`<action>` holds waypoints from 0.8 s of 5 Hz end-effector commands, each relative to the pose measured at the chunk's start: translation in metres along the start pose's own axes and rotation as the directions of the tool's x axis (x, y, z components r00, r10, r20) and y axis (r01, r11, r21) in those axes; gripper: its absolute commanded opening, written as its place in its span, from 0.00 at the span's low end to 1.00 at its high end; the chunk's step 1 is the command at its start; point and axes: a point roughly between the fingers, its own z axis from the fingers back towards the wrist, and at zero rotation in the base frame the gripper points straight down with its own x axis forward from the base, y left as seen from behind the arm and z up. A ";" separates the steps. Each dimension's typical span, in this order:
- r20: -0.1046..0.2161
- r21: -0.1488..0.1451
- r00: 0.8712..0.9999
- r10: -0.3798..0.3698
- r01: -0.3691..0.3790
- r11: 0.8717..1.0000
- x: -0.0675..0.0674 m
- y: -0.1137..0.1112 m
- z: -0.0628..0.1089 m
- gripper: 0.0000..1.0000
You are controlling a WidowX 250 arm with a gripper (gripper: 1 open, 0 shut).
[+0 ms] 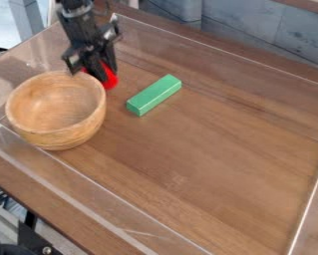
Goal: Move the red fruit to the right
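Observation:
The red fruit (pixel 108 77) is a small bright red piece just beyond the wooden bowl's far rim, at the upper left of the table. My black gripper (pixel 95 70) points steeply down with its fingers shut around the fruit, which shows at the fingers' lower right. The fruit appears lifted slightly off the wood. Part of it is hidden by the fingers.
A round wooden bowl (pixel 62 134) stands at the left, right beside the gripper. A green rectangular block (pixel 155 95) lies just right of the fruit. Clear plastic walls (pixel 308 199) edge the wooden table.

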 end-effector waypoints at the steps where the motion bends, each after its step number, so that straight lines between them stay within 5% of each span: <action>1: 0.017 -0.086 1.000 -0.014 0.015 0.996 -0.008 -0.005 0.047 0.00; 2: -0.006 -0.107 1.000 -0.022 0.021 0.994 -0.019 0.003 0.067 0.00; 4: -0.049 -0.132 0.995 -0.086 0.079 0.988 -0.048 0.008 0.068 0.00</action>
